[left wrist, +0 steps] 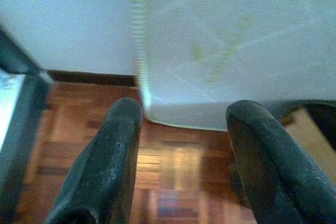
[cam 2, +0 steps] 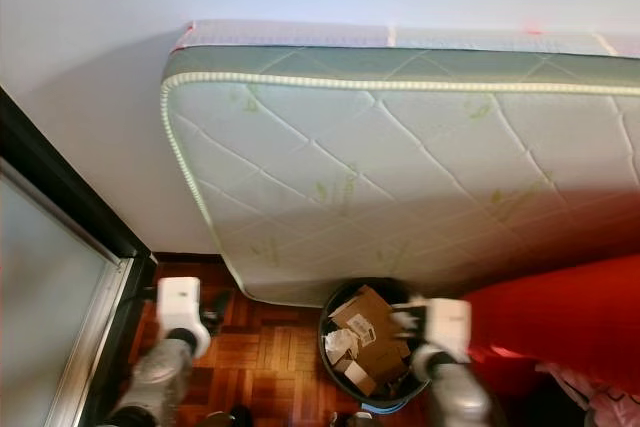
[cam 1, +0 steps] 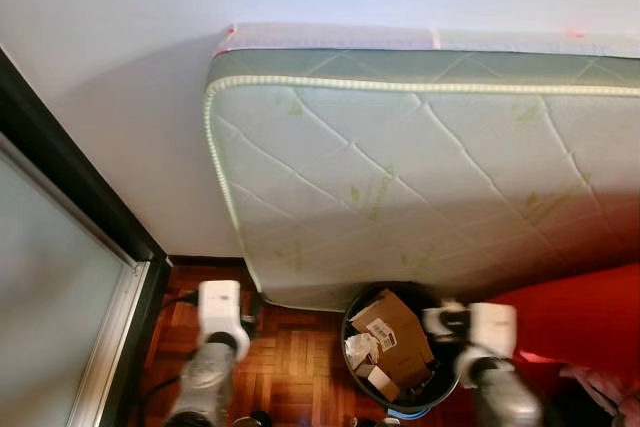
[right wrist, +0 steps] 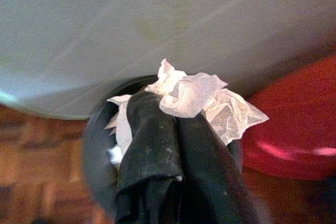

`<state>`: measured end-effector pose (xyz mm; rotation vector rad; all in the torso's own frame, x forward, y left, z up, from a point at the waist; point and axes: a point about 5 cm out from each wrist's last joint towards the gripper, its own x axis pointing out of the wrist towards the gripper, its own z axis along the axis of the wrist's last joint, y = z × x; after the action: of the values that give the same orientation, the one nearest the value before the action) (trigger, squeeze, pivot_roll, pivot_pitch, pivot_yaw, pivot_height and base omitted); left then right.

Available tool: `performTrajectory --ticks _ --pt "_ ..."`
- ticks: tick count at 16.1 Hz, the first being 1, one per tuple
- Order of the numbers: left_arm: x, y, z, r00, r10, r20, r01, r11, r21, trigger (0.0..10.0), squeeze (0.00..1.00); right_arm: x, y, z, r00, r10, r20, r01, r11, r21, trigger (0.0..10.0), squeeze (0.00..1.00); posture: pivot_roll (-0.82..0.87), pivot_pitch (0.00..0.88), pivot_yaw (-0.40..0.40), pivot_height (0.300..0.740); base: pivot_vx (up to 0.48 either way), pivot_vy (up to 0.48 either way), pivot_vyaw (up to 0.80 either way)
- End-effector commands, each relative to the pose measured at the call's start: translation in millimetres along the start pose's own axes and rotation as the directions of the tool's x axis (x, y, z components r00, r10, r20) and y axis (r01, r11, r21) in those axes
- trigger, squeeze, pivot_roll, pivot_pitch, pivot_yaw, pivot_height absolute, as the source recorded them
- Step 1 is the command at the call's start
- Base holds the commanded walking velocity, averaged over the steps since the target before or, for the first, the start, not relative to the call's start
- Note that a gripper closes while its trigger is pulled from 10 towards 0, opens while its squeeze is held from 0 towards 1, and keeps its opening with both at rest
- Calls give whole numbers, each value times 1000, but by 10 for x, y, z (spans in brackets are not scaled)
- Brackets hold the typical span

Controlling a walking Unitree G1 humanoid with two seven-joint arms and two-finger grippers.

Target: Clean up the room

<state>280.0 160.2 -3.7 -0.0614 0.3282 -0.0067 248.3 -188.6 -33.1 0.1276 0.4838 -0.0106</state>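
While over the bin [cam 1: 436,397], right claw [right wrist: 176,114] pinches tissue [right wrist: 199,98].

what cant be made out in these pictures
- Trash bin: its lower contents, buried under cardboard, in the eye views.
- Crumpled paper: its lower part, hidden in the shut right claw, in the right wrist view.
- Red object: cut off by the frame edge.
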Motion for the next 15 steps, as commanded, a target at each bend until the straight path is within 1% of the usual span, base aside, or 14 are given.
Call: performTrajectory --ticks 1,2,3,5,7,9,12,15 --pt "-49 58 -71 1000 15 -17 -15 1000 -4 10000 0 -6 -26 -18 1000 -18 -18 18 1000 -7 10000 0 -64 219 -39 692 0 0 0" --pt "-50 52 -74 1000 12 -18 -12 1000 -4 10000 0 73 129 73 1000 0 -2 0 1000 -12 10000 0 -64 217 -37 688 0 0 0" --pt "-50 46 -76 1000 10 -18 -10 1000 -5 10000 0 131 240 156 1000 12 13 -11 1000 -9 10000 0 -63 215 -37 688 0 0 0" --pt "-51 39 -79 1000 7 -20 -7 1000 -4 10000 0 160 311 188 1000 20 10 -20 1000 -20 10000 0 -62 213 -37 688 0 0 0" --pt "-56 34 -87 1000 4 -21 -4 1000 -4 10000 0 176 333 200 1000 21 -4 -21 1000 -17 10000 0 -62 213 -37 688 0 0 0" --pt "-58 33 -93 1000 1 -24 -2 1000 -5 10000 0 183 337 218 1000 20 1 -20 1000 -19 10000 0 -62 206 -35 668 0 0 0" --pt "-55 27 -95 1000 -4 -28 4 1000 -7 10000 0 173 326 218 1000 25 15 -25 999 -25 10000 0 -62 203 -36 668 0 0 0" --pt "-52 26 -95 999 -6 -32 6 1000 -9 10000 0 169 310 192 1000 24 -8 -24 999 -28 10000 0 -64 204 -36 663 0 0 0"
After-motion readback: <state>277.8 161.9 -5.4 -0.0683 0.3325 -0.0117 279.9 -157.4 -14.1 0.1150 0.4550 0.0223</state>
